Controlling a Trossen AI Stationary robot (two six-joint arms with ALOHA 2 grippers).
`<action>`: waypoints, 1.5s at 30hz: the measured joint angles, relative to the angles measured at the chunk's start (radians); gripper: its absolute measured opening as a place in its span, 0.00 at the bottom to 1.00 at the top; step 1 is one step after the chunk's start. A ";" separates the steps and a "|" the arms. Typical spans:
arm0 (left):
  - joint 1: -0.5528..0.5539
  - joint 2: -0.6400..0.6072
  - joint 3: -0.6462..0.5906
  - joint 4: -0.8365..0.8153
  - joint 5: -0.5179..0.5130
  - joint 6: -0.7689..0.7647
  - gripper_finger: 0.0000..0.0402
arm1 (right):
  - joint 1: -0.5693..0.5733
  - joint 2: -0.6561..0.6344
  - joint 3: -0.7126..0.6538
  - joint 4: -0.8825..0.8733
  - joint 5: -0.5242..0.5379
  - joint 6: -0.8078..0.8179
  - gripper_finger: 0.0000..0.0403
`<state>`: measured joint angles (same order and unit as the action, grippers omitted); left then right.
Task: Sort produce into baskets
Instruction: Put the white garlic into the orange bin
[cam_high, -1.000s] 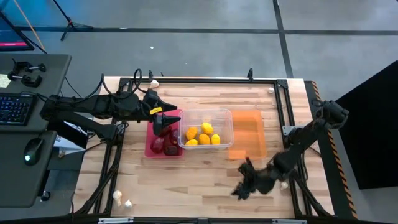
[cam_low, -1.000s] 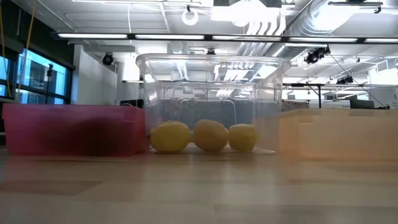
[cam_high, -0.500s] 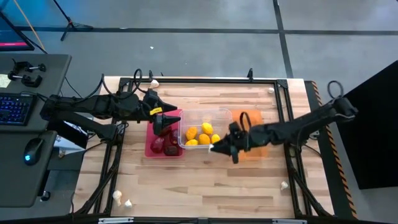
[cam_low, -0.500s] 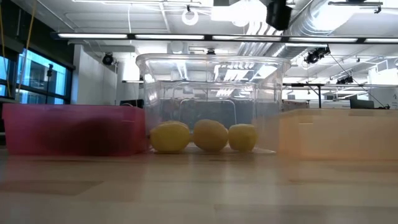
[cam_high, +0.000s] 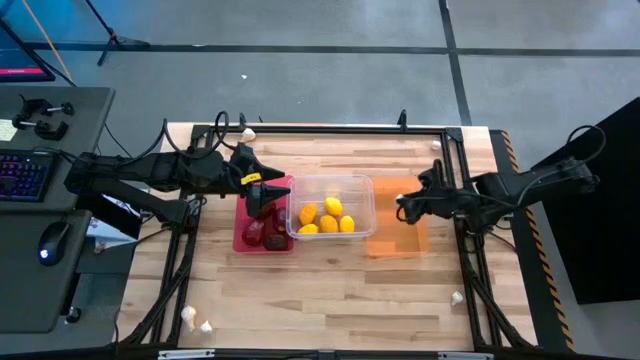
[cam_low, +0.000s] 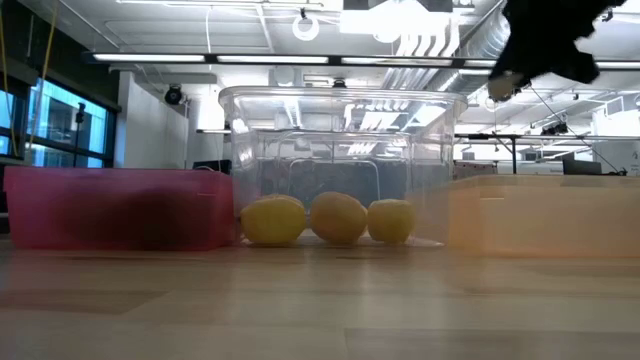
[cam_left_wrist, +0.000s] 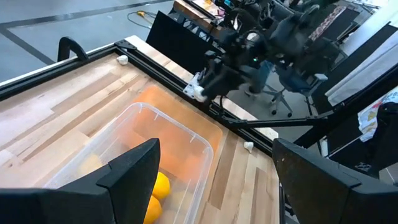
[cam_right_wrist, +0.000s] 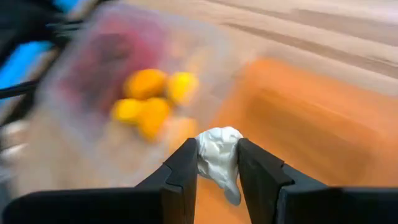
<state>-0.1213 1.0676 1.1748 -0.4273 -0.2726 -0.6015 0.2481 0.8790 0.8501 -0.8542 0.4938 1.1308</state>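
Observation:
My right gripper is shut on a whitish garlic bulb above the orange tray. It also shows in the left wrist view and at the top of the low view. The clear tray holds several yellow lemons. The red tray holds dark red lumps. My left gripper hovers open and empty over the red tray's far end, its fingers wide apart in the left wrist view. My right gripper pinches the garlic bulb's two sides between its two fingers. The arm reaches in from the table's right, its fingers pointing toward the left. The bulb is lifted clear above the orange tray, and its lower end sticks out past the fingers.
Loose garlic bulbs lie at the far left, far right, near right and near left of the table. A black frame runs round the table. A desk with a keyboard stands to the left.
My right gripper has risen from the table's near right part with the garlic bulb. It swung toward the far edge and left, over the clear tray's near right corner, then back right over the orange tray. A bulb at the near right stayed in place.

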 joint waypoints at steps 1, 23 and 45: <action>-0.002 0.000 0.000 0.000 0.000 0.000 0.74 | 0.000 0.002 0.000 -0.039 0.027 0.040 0.22; -0.065 0.000 0.000 -0.004 -0.012 0.001 0.74 | -0.013 0.149 0.000 -0.110 0.069 0.209 0.30; -0.077 0.000 0.000 -0.029 -0.002 -0.015 0.74 | 0.039 0.126 0.000 -0.110 -0.473 0.183 0.94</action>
<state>-0.1986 1.0676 1.1748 -0.4564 -0.2744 -0.6163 0.2867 1.0046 0.8497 -0.9640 0.0204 1.3137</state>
